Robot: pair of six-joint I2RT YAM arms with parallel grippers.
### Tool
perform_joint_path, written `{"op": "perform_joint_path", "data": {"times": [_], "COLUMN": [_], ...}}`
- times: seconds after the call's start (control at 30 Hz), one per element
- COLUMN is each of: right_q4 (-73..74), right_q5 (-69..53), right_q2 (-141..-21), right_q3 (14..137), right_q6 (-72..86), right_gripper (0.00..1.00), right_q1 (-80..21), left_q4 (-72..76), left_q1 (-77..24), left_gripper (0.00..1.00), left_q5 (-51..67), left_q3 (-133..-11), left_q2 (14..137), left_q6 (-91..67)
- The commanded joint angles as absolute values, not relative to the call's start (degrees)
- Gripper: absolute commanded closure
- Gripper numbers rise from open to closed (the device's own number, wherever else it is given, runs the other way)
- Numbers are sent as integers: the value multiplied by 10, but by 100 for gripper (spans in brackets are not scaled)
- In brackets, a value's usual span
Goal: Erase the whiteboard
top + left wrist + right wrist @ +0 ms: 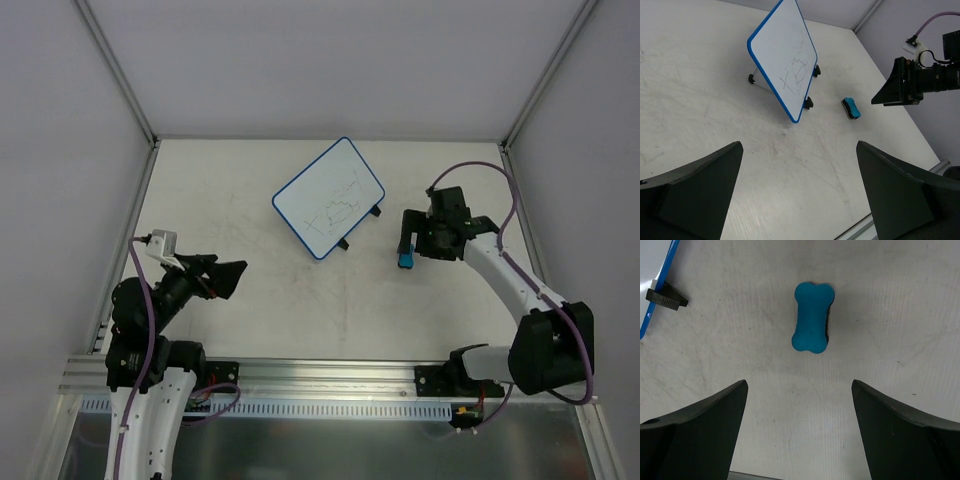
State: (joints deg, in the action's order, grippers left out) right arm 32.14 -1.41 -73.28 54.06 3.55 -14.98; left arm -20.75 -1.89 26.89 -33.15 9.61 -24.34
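The whiteboard (329,197), white with a blue rim and pen lines, stands tilted on two black tabs at the table's middle back; it also shows in the left wrist view (784,60), and its corner shows in the right wrist view (657,285). A blue bone-shaped eraser (405,261) lies on the table right of it, seen in the left wrist view (851,108) and the right wrist view (812,317). My right gripper (410,238) is open and empty just above the eraser, jaws wide apart (799,390). My left gripper (232,278) is open and empty at the near left (799,150).
Grey walls enclose the white table (250,300) on three sides. An aluminium rail (330,375) runs along the near edge by the arm bases. The right arm's body (920,80) shows at the right of the left wrist view.
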Motion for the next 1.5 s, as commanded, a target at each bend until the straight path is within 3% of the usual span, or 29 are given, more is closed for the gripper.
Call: {"op": "perform_joint_path", "data": {"times": [0.0, 0.33, 0.57, 0.87, 1.1, 1.47], "right_q4": [295, 265, 262, 255, 251, 250], "right_q5": [-4, 17, 32, 48, 51, 55], "right_q2": [-770, -901, -956, -986, -998, -994], "right_q3": [570, 611, 642, 642, 632, 627], "right_q6": [23, 10, 5, 9, 13, 18], "right_gripper": [11, 12, 25, 36, 37, 54], "right_q1": [-165, -171, -171, -171, -171, -171], "left_q4": [-183, -148, -146, -145, -144, -144], "left_q1": [-19, -19, -19, -19, -19, -19], "left_gripper": [1, 1, 1, 1, 1, 1], "left_q5": [279, 294, 308, 314, 313, 312], "left_q3": [-337, -309, -295, -288, -287, -284], "left_q2": [139, 129, 91, 94, 89, 88], "left_q6": [-272, -293, -294, -294, -295, -297]}}
